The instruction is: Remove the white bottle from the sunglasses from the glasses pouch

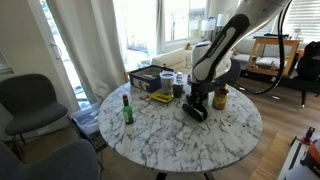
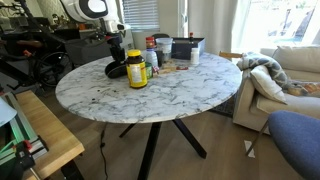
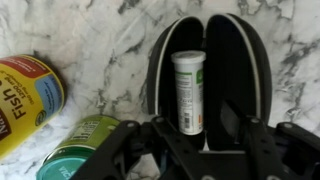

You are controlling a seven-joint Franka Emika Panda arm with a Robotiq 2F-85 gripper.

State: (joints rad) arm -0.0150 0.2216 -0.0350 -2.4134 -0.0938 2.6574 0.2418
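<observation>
The glasses pouch (image 3: 232,60) is a black oval case that lies open on the marble table. The white bottle (image 3: 188,88) lies lengthwise inside it, a small whitish tube with a green-printed label. My gripper (image 3: 190,140) hangs just above the near end of the pouch, open, with one finger on each side of the bottle's lower end and nothing held. In both exterior views the gripper (image 1: 196,97) (image 2: 114,55) hovers over the pouch (image 1: 195,111) (image 2: 117,71); the bottle is hidden there.
A yellow jar with a yellow lid (image 3: 25,95) (image 1: 220,97) (image 2: 136,68) stands close beside the pouch. A green-labelled container (image 3: 82,148) sits by my left finger. A green glass bottle (image 1: 127,110) stands apart. A dark box (image 1: 150,78) and cups stand at the table's far side.
</observation>
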